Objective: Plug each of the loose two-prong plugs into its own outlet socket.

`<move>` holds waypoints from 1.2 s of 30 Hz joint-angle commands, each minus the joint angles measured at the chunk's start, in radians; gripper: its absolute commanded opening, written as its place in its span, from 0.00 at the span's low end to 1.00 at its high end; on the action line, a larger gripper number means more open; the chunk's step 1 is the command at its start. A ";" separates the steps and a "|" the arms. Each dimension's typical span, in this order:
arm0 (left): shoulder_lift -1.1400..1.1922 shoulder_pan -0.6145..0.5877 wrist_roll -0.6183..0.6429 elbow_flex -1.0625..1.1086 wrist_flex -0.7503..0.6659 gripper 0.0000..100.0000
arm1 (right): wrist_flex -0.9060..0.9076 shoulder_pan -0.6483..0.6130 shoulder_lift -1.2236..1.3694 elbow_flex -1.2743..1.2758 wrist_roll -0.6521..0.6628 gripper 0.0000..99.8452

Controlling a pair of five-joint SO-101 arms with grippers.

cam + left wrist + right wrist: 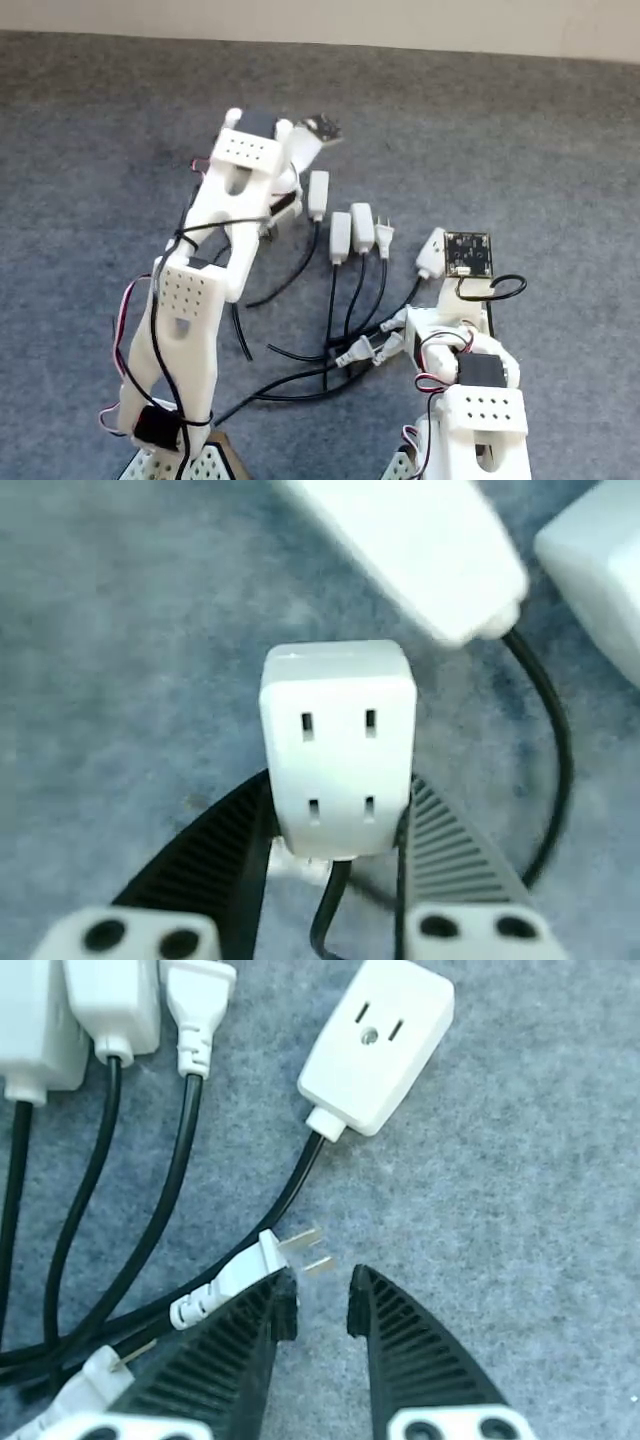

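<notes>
My left gripper (pixel 335 855) is shut on a white outlet socket (pixel 338 748) with two pairs of slots, its black fingers (pixel 225 855) pressed against both sides. In the high view this arm reaches to the upper middle of the carpet, beside another socket (pixel 318 193). My right gripper (pixel 320 1300) stands open with nothing between its fingers. A loose white two-prong plug (pixel 262 1263) lies against one fingertip (pixel 283 1305). A single white socket (pixel 378 1045) lies just beyond it. A second loose plug (pixel 95 1380) rests close to the gripper's base.
Two more white sockets (pixel 340 237) (pixel 362 227) and a white plug (pixel 384 238) lie in a row mid-table, with black cords (pixel 330 320) running back toward the arms. Grey carpet (pixel 560 150) covers the table. A cord (pixel 555 750) curves beside the held socket.
</notes>
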 commanded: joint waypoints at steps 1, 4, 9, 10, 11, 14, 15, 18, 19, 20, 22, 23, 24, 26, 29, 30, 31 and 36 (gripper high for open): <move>-0.162 -0.036 -0.049 -0.062 0.074 0.04 | -0.016 -0.007 -0.015 -0.005 0.000 0.10; -0.298 -0.073 -0.132 0.065 0.074 0.04 | -0.016 -0.007 -0.013 -0.005 0.000 0.10; -0.631 -0.153 -0.377 0.479 0.074 0.04 | -0.016 -0.007 -0.013 -0.005 0.000 0.10; -0.707 -0.171 -0.431 0.576 0.072 0.04 | -0.016 -0.007 -0.013 -0.005 0.000 0.10; -0.782 -0.193 -0.485 0.673 0.072 0.04 | -0.016 -0.007 -0.013 -0.005 0.000 0.10; -0.995 -0.254 -0.617 0.954 0.071 0.04 | -0.016 -0.007 -0.012 -0.005 0.000 0.10; -1.055 -0.275 -0.652 1.038 0.068 0.04 | -0.016 -0.007 -0.012 -0.005 0.000 0.10; -1.219 -0.337 -0.746 1.303 -0.044 0.04 | -0.016 -0.007 -0.012 -0.005 0.000 0.10; -1.264 -0.355 -0.767 1.388 -0.101 0.04 | -0.016 -0.007 -0.012 -0.005 0.000 0.10; -1.299 -0.367 -0.787 1.471 -0.157 0.04 | -0.016 -0.007 -0.012 -0.005 0.000 0.10; -1.343 -0.381 -0.816 1.618 -0.261 0.04 | -0.016 -0.007 -0.012 -0.005 0.000 0.10; -1.354 -0.384 -0.825 1.676 -0.304 0.04 | -0.016 -0.007 -0.012 -0.005 0.000 0.10; -1.362 -0.386 -0.830 1.727 -0.342 0.04 | -0.016 -0.007 -0.012 -0.005 0.000 0.10; -1.360 -0.387 -0.835 1.788 -0.408 0.04 | -0.016 -0.007 -0.010 -0.005 0.000 0.10; -1.348 -0.387 -0.835 1.828 -0.466 0.04 | -0.016 -0.007 -0.010 -0.005 0.000 0.10; -1.340 -0.387 -0.835 1.836 -0.479 0.04 | -0.016 -0.007 -0.010 -0.005 0.000 0.10; -1.330 -0.386 -0.835 1.840 -0.491 0.04 | -0.016 -0.007 -0.010 -0.005 0.000 0.10; -1.245 -0.389 -0.830 1.854 -0.568 0.09 | -0.016 -0.007 -0.010 -0.005 0.000 0.10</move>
